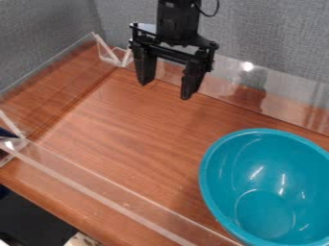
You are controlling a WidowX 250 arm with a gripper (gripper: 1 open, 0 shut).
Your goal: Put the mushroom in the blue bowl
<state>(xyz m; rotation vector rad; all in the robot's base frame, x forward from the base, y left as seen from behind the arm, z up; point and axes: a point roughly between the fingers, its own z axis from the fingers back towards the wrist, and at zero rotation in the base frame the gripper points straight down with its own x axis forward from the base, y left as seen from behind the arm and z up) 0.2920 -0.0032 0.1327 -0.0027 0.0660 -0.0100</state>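
The blue bowl (270, 187) sits on the wooden table at the lower right, deep and glossy, with nothing inside it. My gripper (167, 86) hangs at the top centre, pointing down over the far part of the table, well away from the bowl. Its two black fingers (145, 69) stand wide apart and nothing shows between them. The mushroom is not in view.
A low clear plastic wall (77, 183) runs along the front and sides of the wooden table (115, 125). A grey backdrop stands behind. A small white fixture (11, 142) sits at the left edge.
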